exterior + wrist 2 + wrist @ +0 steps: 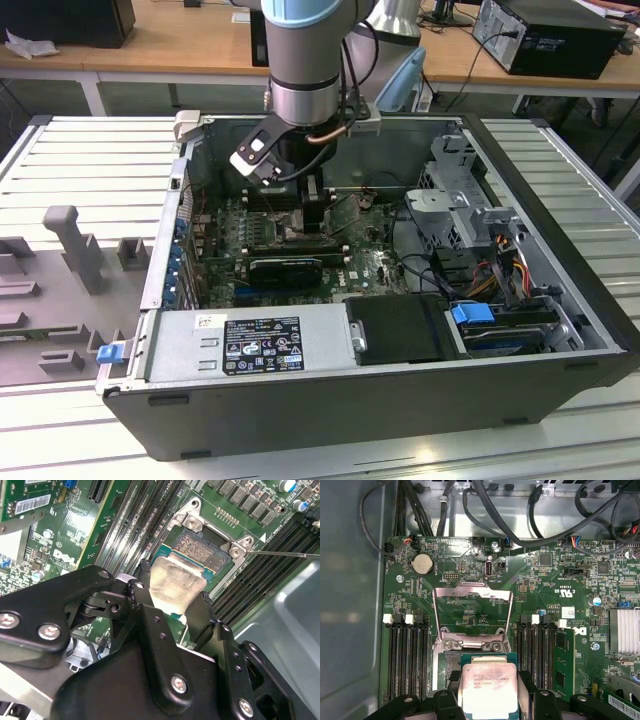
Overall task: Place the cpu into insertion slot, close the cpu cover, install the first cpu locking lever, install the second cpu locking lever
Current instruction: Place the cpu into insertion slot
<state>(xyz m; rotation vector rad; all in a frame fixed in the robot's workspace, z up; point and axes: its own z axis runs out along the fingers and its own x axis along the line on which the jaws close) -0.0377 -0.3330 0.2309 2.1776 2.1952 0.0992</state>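
Note:
My gripper reaches down into the open computer case, over the green motherboard. In both wrist views its black fingers flank the cpu, a flat silver-grey square, and the gripper is shut on it. The cpu sits tilted, partly over the insertion slot, whose greyish pin field still shows beyond the chip. The cpu cover, a thin metal frame with a large window, stands swung open and raised off the board past the socket. A thin wire locking lever sticks out beside the socket.
Long black memory slots run on both sides of the socket. A black expansion card lies in front of it. Also in the case are the power supply, a drive cage and cables. Case walls ring the board.

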